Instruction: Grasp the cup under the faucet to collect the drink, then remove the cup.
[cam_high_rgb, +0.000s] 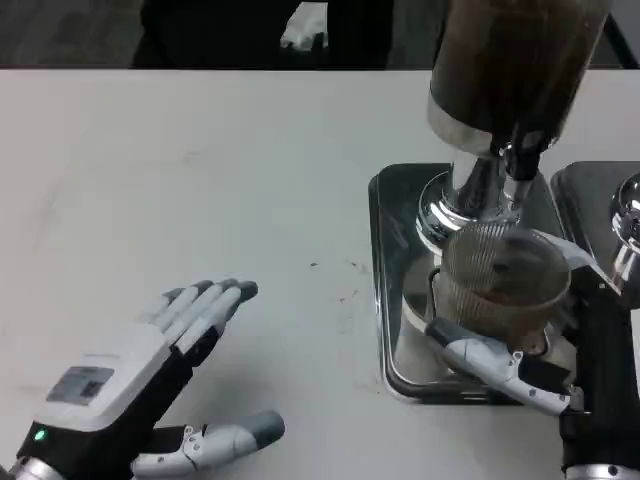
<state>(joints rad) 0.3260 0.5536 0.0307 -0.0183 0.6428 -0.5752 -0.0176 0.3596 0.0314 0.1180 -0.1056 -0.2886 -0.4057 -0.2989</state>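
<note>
Fingers (480, 355) of the right hand (560, 370) wrap the ribbed clear cup (503, 280), lower right of the frame on the metal tray (395, 290) beneath the faucet (517, 170), so grasping looks done, removal left, while the left hand (140, 390) hovers spread, holding nothing

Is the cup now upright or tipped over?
Upright: the cup shows its open rim upward, held by the right hand.

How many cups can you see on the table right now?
1. The ribbed clear cup is held by the right hand over the metal tray, below the dispenser's faucet. More could be hidden beyond the frame.
</note>
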